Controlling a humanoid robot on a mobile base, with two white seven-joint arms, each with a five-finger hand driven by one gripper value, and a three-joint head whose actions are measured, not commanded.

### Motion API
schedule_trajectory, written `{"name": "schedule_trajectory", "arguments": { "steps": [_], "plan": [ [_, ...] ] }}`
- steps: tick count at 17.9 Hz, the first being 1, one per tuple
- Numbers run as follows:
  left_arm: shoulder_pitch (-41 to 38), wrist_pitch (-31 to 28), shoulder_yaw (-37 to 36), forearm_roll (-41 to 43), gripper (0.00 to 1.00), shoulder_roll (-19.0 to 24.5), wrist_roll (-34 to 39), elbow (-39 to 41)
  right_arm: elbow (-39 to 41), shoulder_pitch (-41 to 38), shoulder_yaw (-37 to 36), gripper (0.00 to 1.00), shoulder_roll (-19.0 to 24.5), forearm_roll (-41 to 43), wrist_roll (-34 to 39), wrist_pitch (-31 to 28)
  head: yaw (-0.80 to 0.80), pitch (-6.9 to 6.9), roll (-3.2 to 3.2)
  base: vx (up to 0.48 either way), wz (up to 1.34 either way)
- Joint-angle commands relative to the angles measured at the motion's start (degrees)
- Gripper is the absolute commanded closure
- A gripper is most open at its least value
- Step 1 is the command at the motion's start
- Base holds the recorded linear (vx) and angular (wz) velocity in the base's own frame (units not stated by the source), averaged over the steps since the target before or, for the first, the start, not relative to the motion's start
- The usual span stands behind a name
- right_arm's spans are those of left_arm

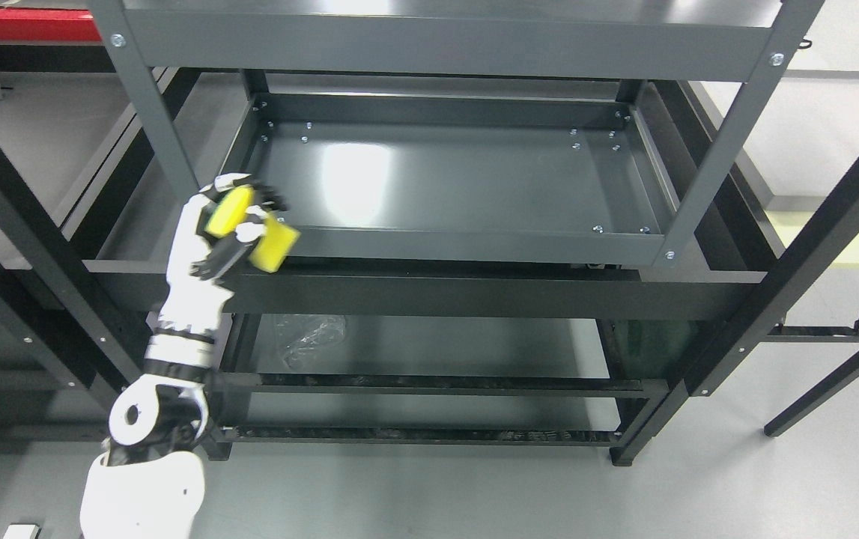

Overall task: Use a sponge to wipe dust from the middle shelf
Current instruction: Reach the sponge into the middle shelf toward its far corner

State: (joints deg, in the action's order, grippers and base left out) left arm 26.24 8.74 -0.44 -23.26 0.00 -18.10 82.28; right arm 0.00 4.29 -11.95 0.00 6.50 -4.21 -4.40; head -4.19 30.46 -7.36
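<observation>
So the left hand (231, 224) was up at the front left corner of the middle shelf (459, 180), right by the upright post (148, 97). Shelf surface was bare dark grey metal with a raised lip all around and a glare patch toward the left, so lots of free room to the right. Fingers were curled tight around the sponge (253, 228), a bright yellow block with a darker layer underneath, sitting tilted just over the front lip.
</observation>
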Motion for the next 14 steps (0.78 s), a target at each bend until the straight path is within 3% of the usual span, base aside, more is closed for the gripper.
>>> {"name": "schedule_trajectory", "arguments": {
  "steps": [1, 7, 12, 14],
  "plan": [
    [5.7, -3.1, -26.2, 0.4, 1.00, 1.0, 0.0, 7.5, 1.0, 0.0, 0.0, 0.00, -1.0, 0.0, 0.0, 0.0, 0.00, 0.00, 0.00, 0.023, -0.08],
    [12.7, -4.3, -39.9, 0.3, 1.00, 1.0, -0.1, 14.5, 1.0, 0.0, 0.0, 0.00, -1.0, 0.0, 0.0, 0.0, 0.00, 0.00, 0.00, 0.020, -0.02],
    [21.9, -4.3, -41.4, 0.4, 1.00, 1.0, 0.0, 15.6, 1.0, 0.0, 0.0, 0.00, -1.0, 0.0, 0.0, 0.0, 0.00, 0.00, 0.00, 0.017, -0.03],
    [26.5, -4.7, -41.4, 7.6, 1.00, 1.0, 0.2, 12.2, 1.0, 0.0, 0.0, 0.00, -1.0, 0.0, 0.0, 0.0, 0.00, -0.01, 0.00, -0.004, -0.02]
  ]
}}
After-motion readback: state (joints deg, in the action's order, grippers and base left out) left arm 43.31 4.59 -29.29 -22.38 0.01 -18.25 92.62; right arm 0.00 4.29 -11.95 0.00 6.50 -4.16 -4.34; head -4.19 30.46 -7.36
